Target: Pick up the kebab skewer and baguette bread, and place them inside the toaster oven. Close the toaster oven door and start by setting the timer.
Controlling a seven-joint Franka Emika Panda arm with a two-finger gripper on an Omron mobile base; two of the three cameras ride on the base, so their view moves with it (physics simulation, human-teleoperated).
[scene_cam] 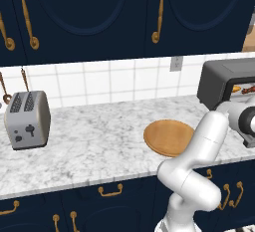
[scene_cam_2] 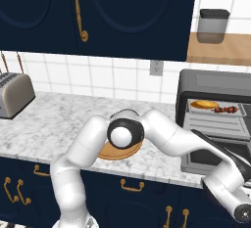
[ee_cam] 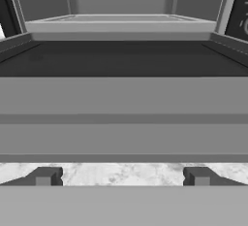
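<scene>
Dark, small finger tips of the two-finger gripper (ee_cam: 122,176) stand wide apart and hold nothing; between them only marble counter (ee_cam: 121,172) shows. Just beyond them lies the toaster oven door (ee_cam: 123,118), a wide grey front panel, folded down flat and open, with its handle bar on the near edge. The gripper seems to sit low in front of this door, near the handle. Behind the door the dark grey boxy toaster oven (scene_cam_2: 215,87) is open. On its upper rack lie the golden-yellow oval baguette bread (scene_cam_2: 204,104) and, just beside it, the thin kebab skewer (scene_cam_2: 226,108) with red-brown meat chunks. Left of the oven the round wooden plate (scene_cam: 168,137) is bare. So both foods look already placed inside. What remains, by this judgement, is to lift the door shut and then to set the timer.
</scene>
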